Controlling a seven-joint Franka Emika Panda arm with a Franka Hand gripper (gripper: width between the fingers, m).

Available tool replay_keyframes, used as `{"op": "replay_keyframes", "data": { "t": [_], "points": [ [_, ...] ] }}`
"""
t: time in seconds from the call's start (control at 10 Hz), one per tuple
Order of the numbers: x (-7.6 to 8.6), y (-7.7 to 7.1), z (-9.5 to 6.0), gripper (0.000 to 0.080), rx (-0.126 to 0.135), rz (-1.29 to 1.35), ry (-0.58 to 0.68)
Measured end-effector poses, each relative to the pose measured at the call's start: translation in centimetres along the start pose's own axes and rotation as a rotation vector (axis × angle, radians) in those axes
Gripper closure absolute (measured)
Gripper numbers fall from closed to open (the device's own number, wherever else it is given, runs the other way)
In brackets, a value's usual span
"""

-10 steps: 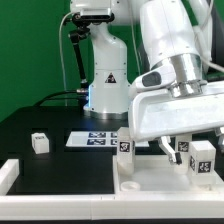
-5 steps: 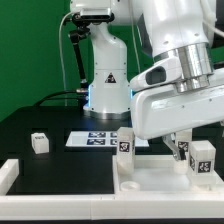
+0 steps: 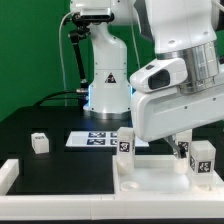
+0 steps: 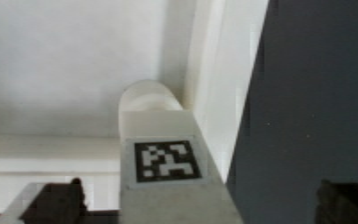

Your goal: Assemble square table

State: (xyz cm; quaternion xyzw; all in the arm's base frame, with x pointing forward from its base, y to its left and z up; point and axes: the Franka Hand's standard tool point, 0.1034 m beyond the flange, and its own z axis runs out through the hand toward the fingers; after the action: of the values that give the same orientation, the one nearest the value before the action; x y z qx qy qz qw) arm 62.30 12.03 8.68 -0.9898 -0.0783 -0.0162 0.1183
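Note:
The square table's white panel (image 3: 150, 182) lies underside up at the exterior view's lower right. White legs with marker tags stand on it: one at its far left corner (image 3: 125, 144), two near the right (image 3: 203, 156) (image 3: 183, 151). My gripper (image 3: 177, 145) hangs over the right pair, its fingers mostly hidden by its white body. In the wrist view a tagged leg (image 4: 163, 160) runs between my open gripper (image 4: 197, 206); both dark fingertips (image 4: 51, 204) stand clear of it. The panel (image 4: 51, 80) shows behind it.
A loose white leg (image 3: 40, 142) lies on the black table at the exterior view's left. The marker board (image 3: 98, 138) lies at the middle, before the robot's base (image 3: 105, 85). A white bar (image 3: 10, 172) edges the table's front left.
My wrist has shifted up and toward the exterior view's right over the panel. The jaws stay equally wide. No part has moved.

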Motion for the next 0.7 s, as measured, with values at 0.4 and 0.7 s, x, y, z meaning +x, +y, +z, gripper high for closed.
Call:
{"op": "replay_keyframes", "data": {
  "t": [0.4,0.7],
  "points": [
    [0.9,0.6,0.2,0.0151,-0.037,0.081,-0.081],
    [0.9,0.8,0.6,0.0151,-0.037,0.087,-0.078]
  ]
}}
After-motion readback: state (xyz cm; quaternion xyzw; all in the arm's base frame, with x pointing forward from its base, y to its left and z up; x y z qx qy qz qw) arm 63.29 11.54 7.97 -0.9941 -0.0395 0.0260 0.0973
